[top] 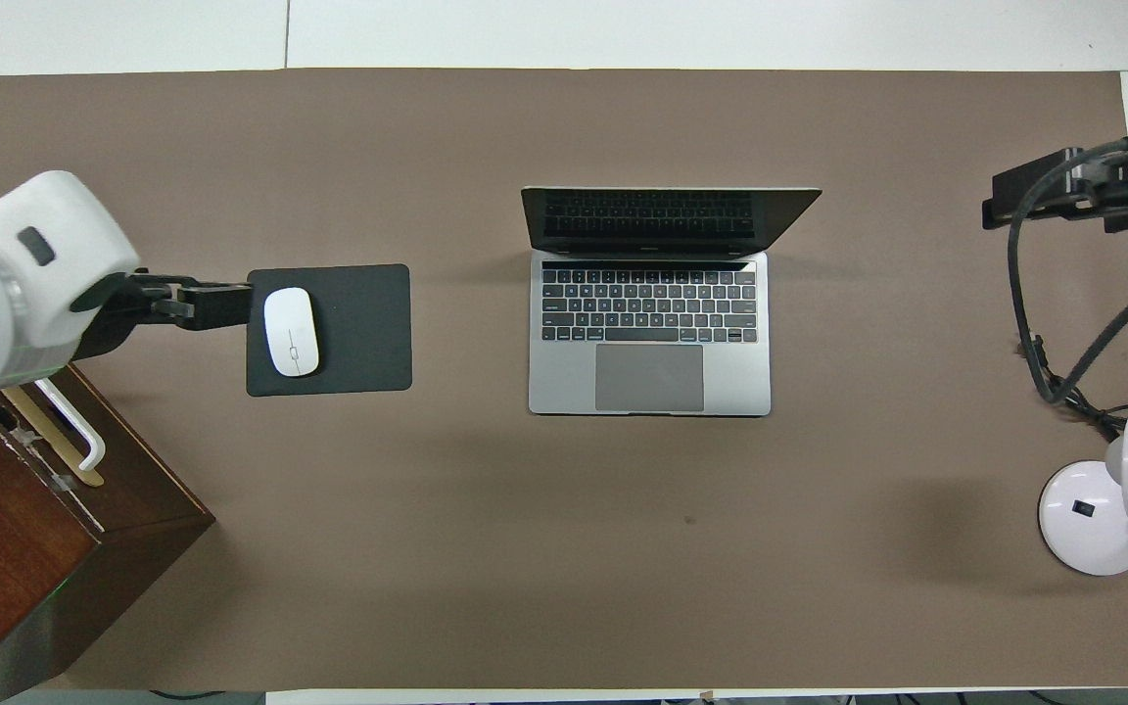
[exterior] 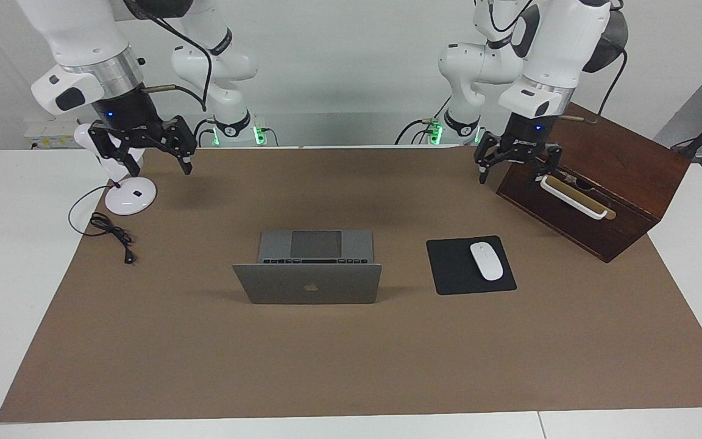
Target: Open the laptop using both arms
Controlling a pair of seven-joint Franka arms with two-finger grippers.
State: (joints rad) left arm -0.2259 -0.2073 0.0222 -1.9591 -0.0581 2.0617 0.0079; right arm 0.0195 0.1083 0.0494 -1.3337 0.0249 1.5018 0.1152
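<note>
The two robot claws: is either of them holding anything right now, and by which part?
Nothing is held. The left gripper and right gripper hang open and empty; the laptop stands open, untouched.

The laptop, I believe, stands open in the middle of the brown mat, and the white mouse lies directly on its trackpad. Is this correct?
Not quite. The laptop is open in the middle of the brown mat, but the white mouse lies on the black mouse pad beside it, toward the left arm's end of the table. The overhead view shows the trackpad bare.

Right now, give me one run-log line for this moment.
laptop: lid open, untouched | left gripper: open, raised by mouse pad | right gripper: open, raised by lamp
</note>
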